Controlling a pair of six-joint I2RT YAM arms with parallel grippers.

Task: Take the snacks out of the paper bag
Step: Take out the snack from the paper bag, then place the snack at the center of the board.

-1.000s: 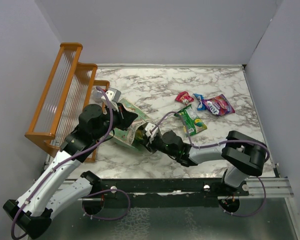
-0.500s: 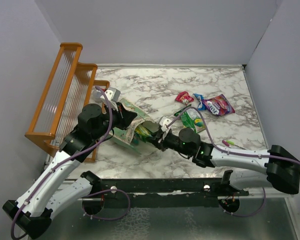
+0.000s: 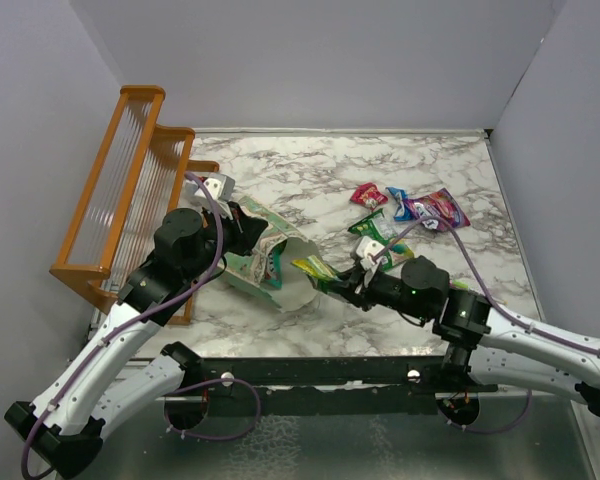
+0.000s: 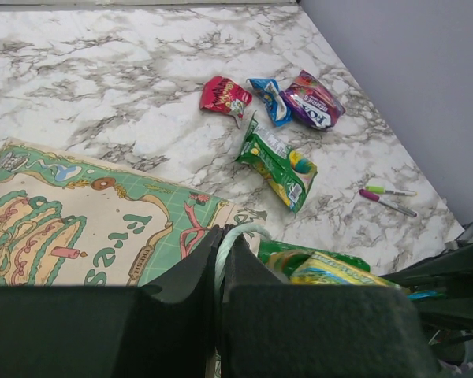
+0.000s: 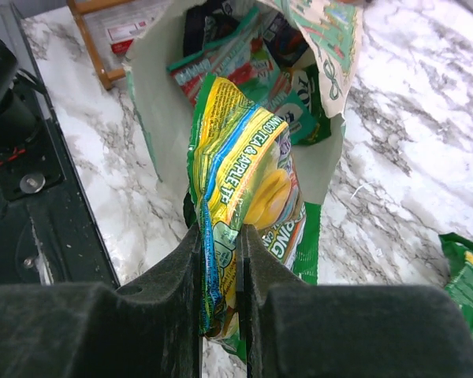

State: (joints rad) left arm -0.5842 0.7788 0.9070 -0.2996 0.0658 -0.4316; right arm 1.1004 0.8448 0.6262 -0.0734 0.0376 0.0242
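Observation:
The pale-green paper bag (image 3: 252, 268) lies on its side, mouth toward the right. My left gripper (image 3: 242, 228) is shut on its white loop handle (image 4: 238, 233), just above the printed side of the bag (image 4: 79, 228). My right gripper (image 3: 344, 284) is shut on a yellow-green snack packet (image 5: 238, 169) and holds it just outside the bag's mouth (image 5: 162, 94). A second green packet (image 5: 301, 246) hangs behind it. Several more packets (image 5: 235, 57) lie inside the bag. Red (image 3: 366, 195), blue (image 3: 398, 204), purple (image 3: 436, 210) and green (image 3: 374, 228) packets lie on the marble table.
The orange wooden rack (image 3: 130, 180) stands at the left, close behind the bag. Two thin pens (image 4: 388, 197) lie on the table at the right, near the side wall. The black base rail (image 3: 310, 385) runs along the near edge.
My right gripper has drawn back to the right, out of the bag's mouth, with the yellow-green packet in it. The bag's mouth now gapes wider. The left gripper has stayed on the handle.

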